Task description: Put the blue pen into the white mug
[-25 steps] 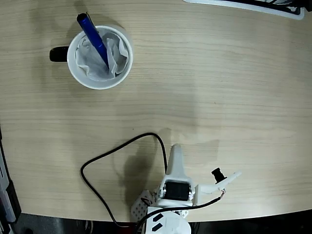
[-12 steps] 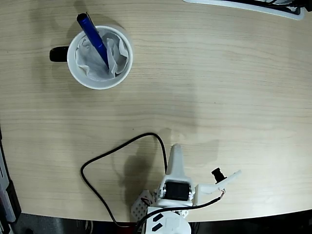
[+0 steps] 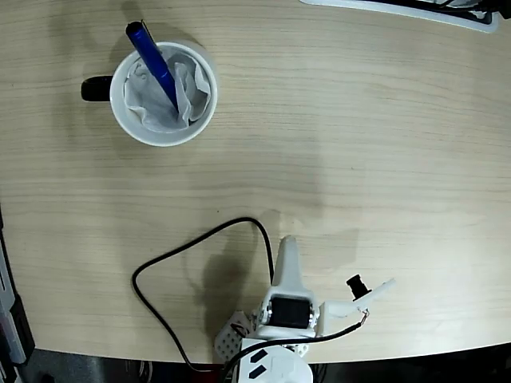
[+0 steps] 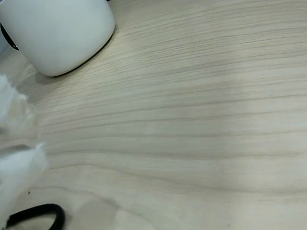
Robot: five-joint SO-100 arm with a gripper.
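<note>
From the fixed view, my hand (image 3: 288, 259) sits pressed together, pinching nothing, a looped black cable (image 3: 172, 263) beside it; one blue pen (image 3: 153, 62) leans inside the one white mug (image 3: 163, 93), far up-left across the table (image 3: 359, 144). In the wrist view, the mug (image 4: 57, 31) stands ahead-left, nothing between.

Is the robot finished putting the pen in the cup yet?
It looks finished. The blue pen stands tilted inside the white mug, poking out past the rim, with tissue around it. The gripper sits far from the mug near the table's lower edge in the fixed view, holding nothing. Nothing seems in hand, and nothing looks left to do.
</note>
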